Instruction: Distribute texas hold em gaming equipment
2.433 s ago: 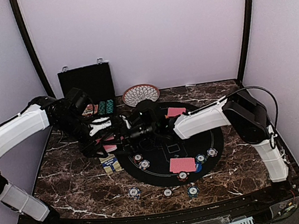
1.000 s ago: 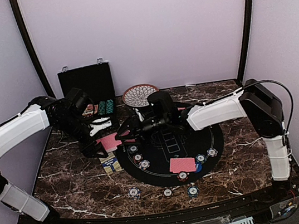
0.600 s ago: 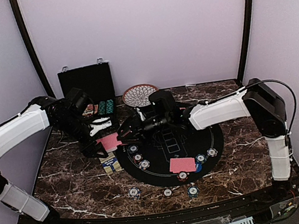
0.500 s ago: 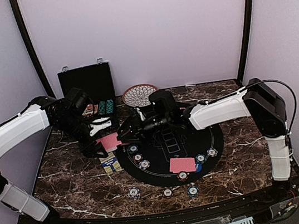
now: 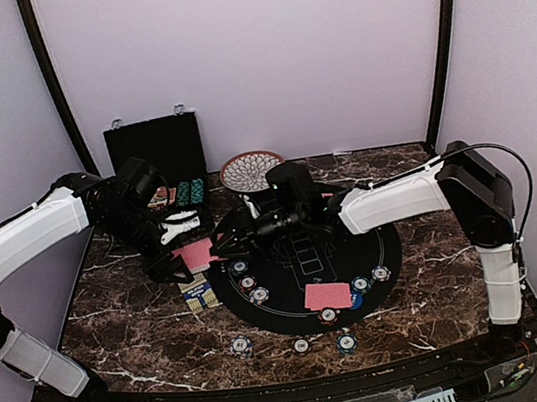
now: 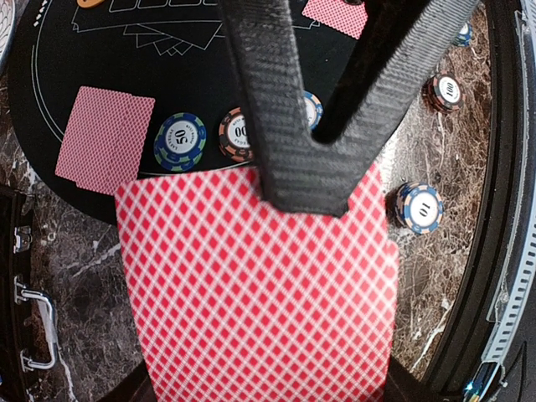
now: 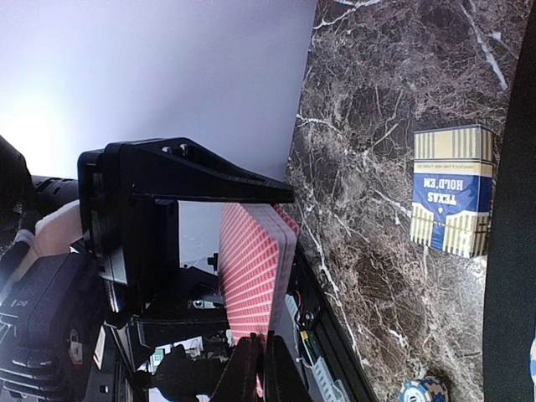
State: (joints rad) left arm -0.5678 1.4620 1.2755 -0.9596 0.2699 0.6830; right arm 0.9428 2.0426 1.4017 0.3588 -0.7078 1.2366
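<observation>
My left gripper (image 5: 178, 258) is shut on a deck of red-backed playing cards (image 5: 199, 254), held above the table's left side. The deck (image 6: 251, 285) fills the left wrist view, hiding most of the left gripper's fingers. My right gripper (image 5: 218, 244) reaches across from the right. Its black fingers (image 6: 289, 159) are shut on the far edge of the deck's top card (image 7: 255, 268). More cards (image 5: 326, 295) lie face down on the black round mat (image 5: 396, 243). Poker chips (image 5: 259, 294) sit on the mat and others (image 5: 241, 345) lie on the marble near it.
A blue-and-yellow card box (image 5: 196, 293) lies on the marble below the deck. The open black case (image 5: 154, 147) with stacked chips (image 5: 186, 191) stands at the back left, and a patterned dish (image 5: 253, 170) beside it. The marble table's front edge (image 5: 275, 377) runs close to the outer chips.
The right gripper's fingers have shut on the edge of the deck's top card. The right arm has edged right. The left arm has stayed still.
</observation>
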